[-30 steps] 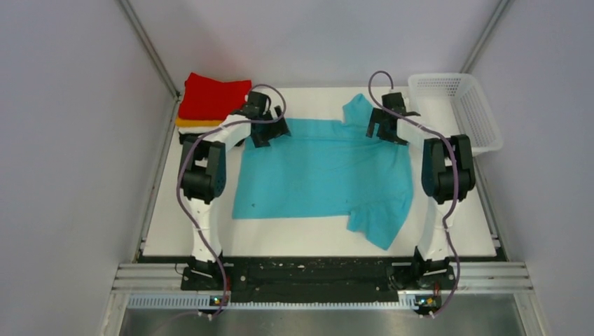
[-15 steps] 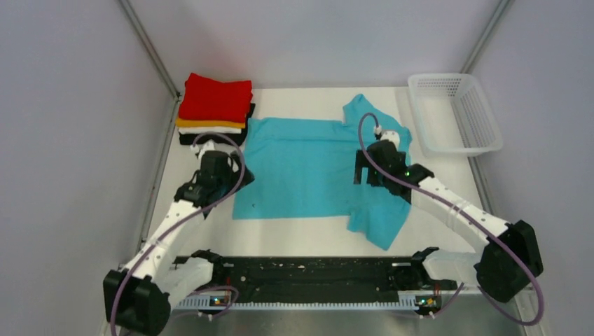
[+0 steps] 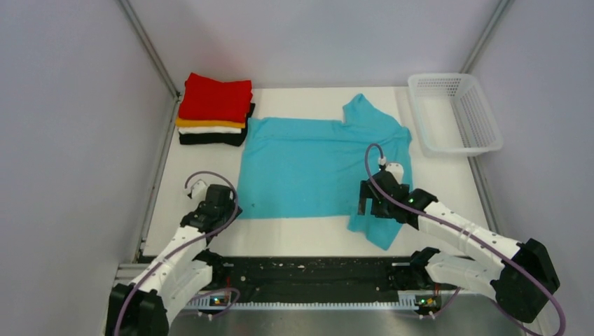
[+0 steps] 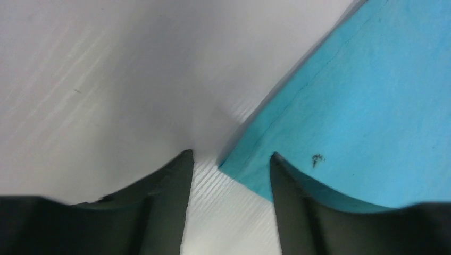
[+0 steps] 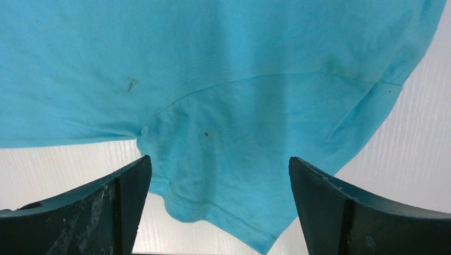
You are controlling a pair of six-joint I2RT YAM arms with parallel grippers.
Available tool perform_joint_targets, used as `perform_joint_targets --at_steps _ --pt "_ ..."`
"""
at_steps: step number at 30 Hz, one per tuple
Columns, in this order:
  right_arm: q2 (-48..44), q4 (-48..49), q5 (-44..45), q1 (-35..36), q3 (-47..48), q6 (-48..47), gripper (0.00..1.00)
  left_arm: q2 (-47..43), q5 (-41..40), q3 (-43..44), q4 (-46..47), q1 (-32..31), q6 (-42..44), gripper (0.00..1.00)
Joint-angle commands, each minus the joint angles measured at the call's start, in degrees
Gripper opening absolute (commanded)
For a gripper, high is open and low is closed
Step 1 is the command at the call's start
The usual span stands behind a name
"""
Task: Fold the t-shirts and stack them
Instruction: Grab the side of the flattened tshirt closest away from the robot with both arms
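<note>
A turquoise-blue t-shirt (image 3: 315,164) lies spread flat on the table. My left gripper (image 3: 225,210) is open, low at the shirt's near-left corner. In the left wrist view that corner of the shirt (image 4: 361,117) pokes in between my left gripper's (image 4: 231,159) fingers. My right gripper (image 3: 370,203) is open wide over the shirt's near sleeve. In the right wrist view the sleeve (image 5: 234,138) lies between and below my right gripper's (image 5: 220,164) fingers. Folded red (image 3: 216,98), orange (image 3: 207,123), white (image 3: 209,130) and black (image 3: 210,138) shirts are stacked at the back left.
A white plastic mesh basket (image 3: 483,115) stands at the back right. Grey walls with metal rails enclose the table on three sides. The black base rail (image 3: 315,269) runs along the near edge.
Both arms have pulled back from the shirt's far edge to its near edge, the left to the near-left corner, the right to the near sleeve. The shirt has stayed flat.
</note>
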Motion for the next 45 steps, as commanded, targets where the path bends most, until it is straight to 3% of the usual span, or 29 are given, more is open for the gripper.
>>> perform_joint_targets --at_steps 1,3,6,12,23,31,36,40,42,45 --pt "-1.4 -0.9 1.1 0.9 0.4 2.0 0.99 7.6 1.5 1.1 6.6 0.2 -1.5 0.48" --pt "-1.6 -1.7 1.6 0.9 0.4 1.9 0.99 11.8 5.3 1.2 9.3 0.2 -0.6 0.34" --pt "-1.5 -3.2 2.8 1.0 0.9 1.6 0.99 17.4 10.5 2.9 9.9 0.2 0.4 0.31" --pt "-1.7 -4.3 3.7 0.9 1.5 1.2 0.99 21.6 11.9 5.1 8.3 0.1 1.6 0.31" --pt "-1.8 -6.5 5.2 0.9 2.2 0.3 0.99 14.3 8.5 5.6 -3.3 -0.6 2.1 0.39" --pt "-2.6 -6.4 6.4 1.0 1.7 0.0 0.99 22.1 10.4 7.3 1.8 -0.8 3.3 0.4" --pt "-4.6 -6.4 6.8 0.9 1.4 0.0 0.99 26.6 8.8 9.8 -0.3 -4.6 3.4 0.38" --pt "-4.8 -6.4 7.1 1.0 1.3 0.0 0.99 30.7 6.4 12.0 -3.2 -8.1 3.4 0.26" --pt "-4.8 -6.5 7.0 0.9 1.3 0.1 0.99 33.1 5.1 13.8 -5.1 -8.9 3.2 0.03" --pt "-5.1 -6.5 6.7 0.9 1.4 0.0 0.99 37.0 3.9 16.4 -6.7 -10.1 3.8 0.0"
